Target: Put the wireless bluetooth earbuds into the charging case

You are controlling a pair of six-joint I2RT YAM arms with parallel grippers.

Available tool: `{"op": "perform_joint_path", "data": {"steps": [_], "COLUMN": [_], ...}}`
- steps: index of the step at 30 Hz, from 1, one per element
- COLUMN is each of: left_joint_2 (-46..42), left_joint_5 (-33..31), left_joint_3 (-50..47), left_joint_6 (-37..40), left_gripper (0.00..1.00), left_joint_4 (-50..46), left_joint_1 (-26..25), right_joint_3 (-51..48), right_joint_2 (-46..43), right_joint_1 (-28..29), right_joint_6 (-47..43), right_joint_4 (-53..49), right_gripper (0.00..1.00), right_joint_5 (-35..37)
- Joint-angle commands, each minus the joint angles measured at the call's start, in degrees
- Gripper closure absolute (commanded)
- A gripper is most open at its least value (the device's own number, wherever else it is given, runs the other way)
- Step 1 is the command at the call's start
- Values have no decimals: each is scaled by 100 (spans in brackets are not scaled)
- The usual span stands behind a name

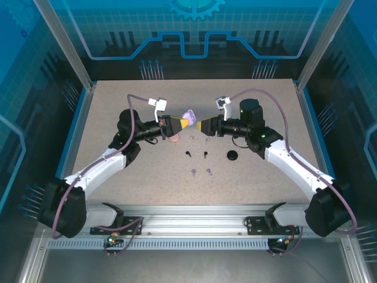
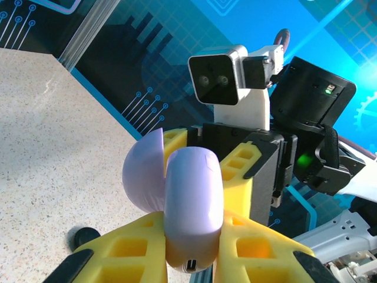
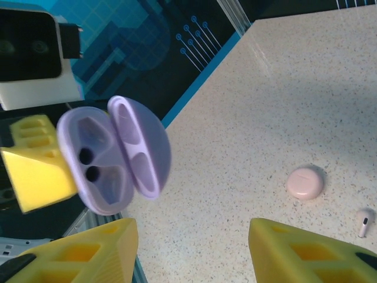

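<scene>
Left fingers [image 1: 184,122] clamp the lavender charging case [image 1: 188,114], lid open, above the desk [image 1: 247,184]. Right fingers [image 1: 204,125] stand half open, empty, facing it. The right wrist view shows its two empty sockets; the left wrist view just its back. Earbuds [image 1: 205,155] lie on the desk below, tiny and indistinct.

The left gripper [image 1: 185,122] and right gripper [image 1: 203,126] nearly meet mid-table, with the open lavender case [image 1: 188,114] crowding the gap. Near them, earbuds [image 1: 205,155], a pink case [image 1: 174,139] and a black case [image 1: 233,155] dot the table [image 1: 194,94]; its far half is free.
</scene>
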Motion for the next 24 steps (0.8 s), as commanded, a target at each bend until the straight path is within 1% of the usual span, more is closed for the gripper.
{"op": "perform_joint_path", "data": {"steps": [1, 24], "left_joint_2": [38, -6], "left_joint_5": [153, 169], "left_joint_3": [-34, -13], "left_joint_6": [-34, -79], "left_gripper": [100, 100], "left_joint_4": [220, 259], "left_joint_1": [-27, -88], "right_joint_3": [16, 497], "right_joint_2": [-208, 346], "right_joint_1": [16, 138], "right_joint_6": [39, 92], "right_joint_4": [196, 210], "right_gripper": [47, 54], "right_joint_5": [-84, 25]}}
